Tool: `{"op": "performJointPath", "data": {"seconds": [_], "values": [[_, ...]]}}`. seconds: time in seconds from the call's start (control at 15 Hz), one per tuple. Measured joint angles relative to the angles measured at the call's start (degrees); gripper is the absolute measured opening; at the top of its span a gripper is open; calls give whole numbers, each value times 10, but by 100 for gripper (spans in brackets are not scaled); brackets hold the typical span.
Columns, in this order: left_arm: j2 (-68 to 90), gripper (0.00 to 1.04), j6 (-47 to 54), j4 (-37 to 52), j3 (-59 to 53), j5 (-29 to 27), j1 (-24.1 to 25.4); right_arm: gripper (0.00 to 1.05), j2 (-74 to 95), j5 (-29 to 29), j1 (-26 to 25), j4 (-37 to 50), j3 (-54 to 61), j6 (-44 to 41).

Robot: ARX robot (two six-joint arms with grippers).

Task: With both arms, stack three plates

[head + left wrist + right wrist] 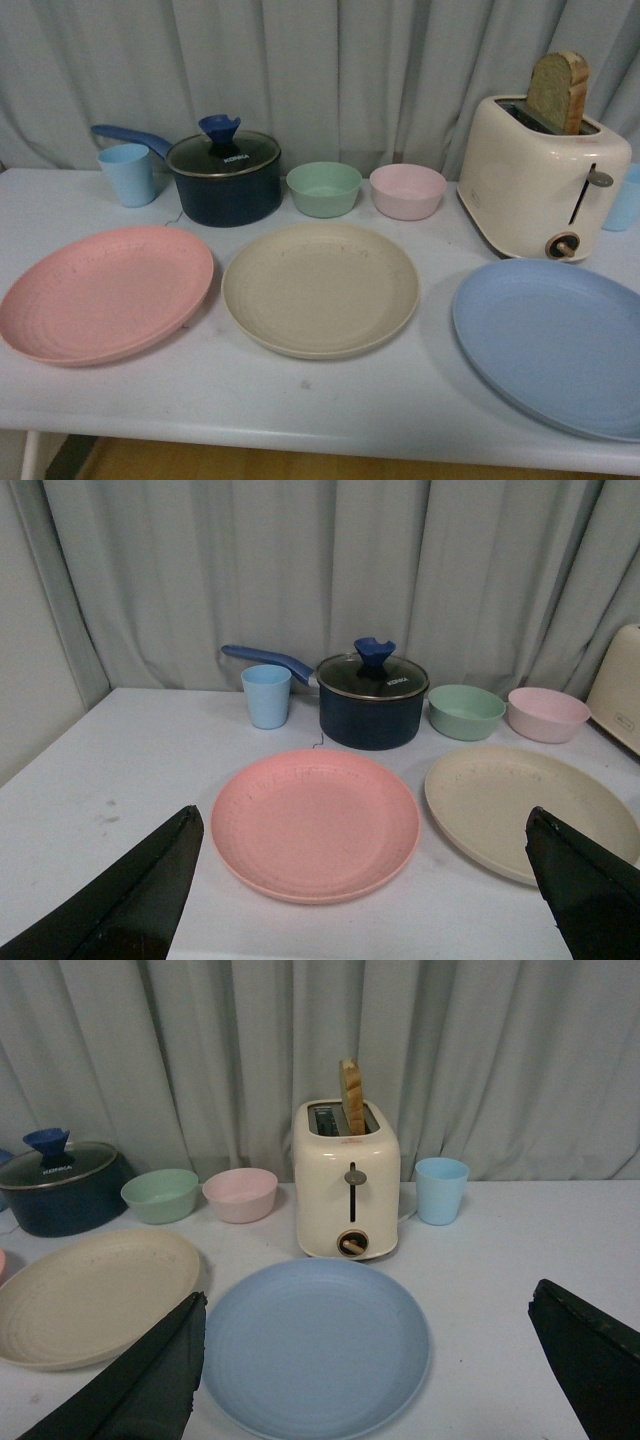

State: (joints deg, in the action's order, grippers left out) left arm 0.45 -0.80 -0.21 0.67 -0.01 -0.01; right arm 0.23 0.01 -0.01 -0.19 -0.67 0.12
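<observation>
On a white table (300, 400) before grey curtains (350, 70), the pink plate (105, 292) lies left, beige plate (320, 288) middle, blue plate (555, 340) right, unstacked, near edge. Left gripper (362, 820) and right gripper (367, 1295) gape wide, empty.

Soft, dim light falls from above in all three views with a cool grey cast, so the pink plate (105, 292), the beige plate (320, 288) and the light blue plate (555, 340) throw only faint, blurred shadows on the white worktop (300, 395). The front view is grainy and slightly soft, with a weak glint on the glass lid (240, 156) of the saucepan (225, 192). In the wrist views the fingers (120, 900) of the left tool (362, 818) and the fingers (135, 1385) of the right tool (367, 1295) show black and almost featureless.
</observation>
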Motion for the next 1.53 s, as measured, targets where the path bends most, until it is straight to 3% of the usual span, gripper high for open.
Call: {"op": "performJointPath", "data": {"seconds": [1.53], "values": [[0,98,0,0,0,0,0,98,0,0,0,0,0,0]]}}
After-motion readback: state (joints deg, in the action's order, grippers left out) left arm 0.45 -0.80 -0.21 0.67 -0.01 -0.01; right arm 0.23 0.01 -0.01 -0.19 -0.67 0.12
